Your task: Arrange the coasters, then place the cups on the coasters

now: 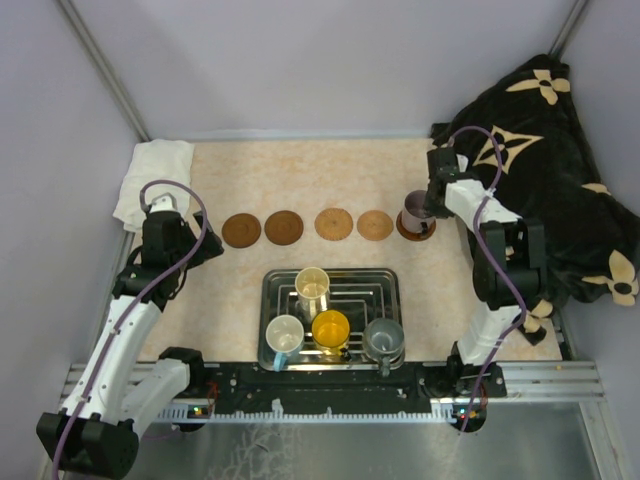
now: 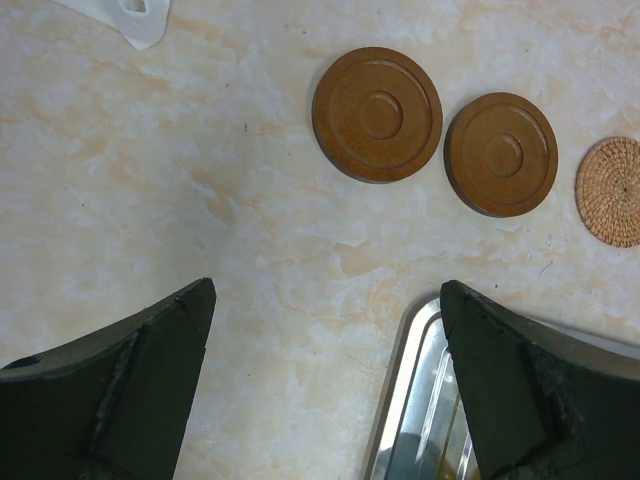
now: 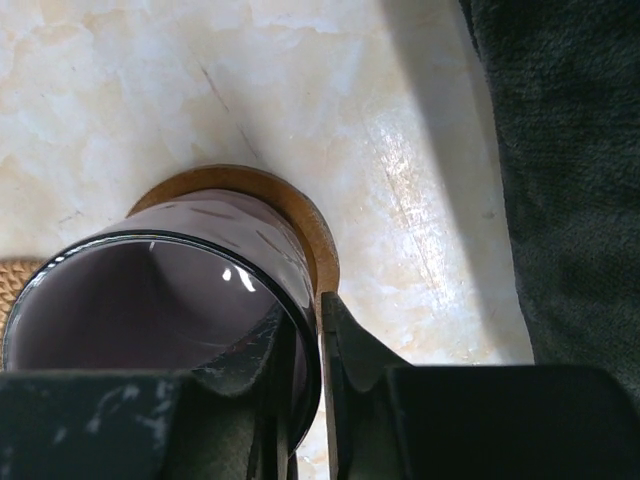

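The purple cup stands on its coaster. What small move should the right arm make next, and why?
Probably open the right gripper wider, then lift straight up. The purple cup already stands on the coaster, but the fingers straddle its wall, so pulling sideways could tip it.

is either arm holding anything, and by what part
The right jaws straddle the purple cup at its rim wall; whether they pinch it cannot be told. The left jaws, open, hold nothing.
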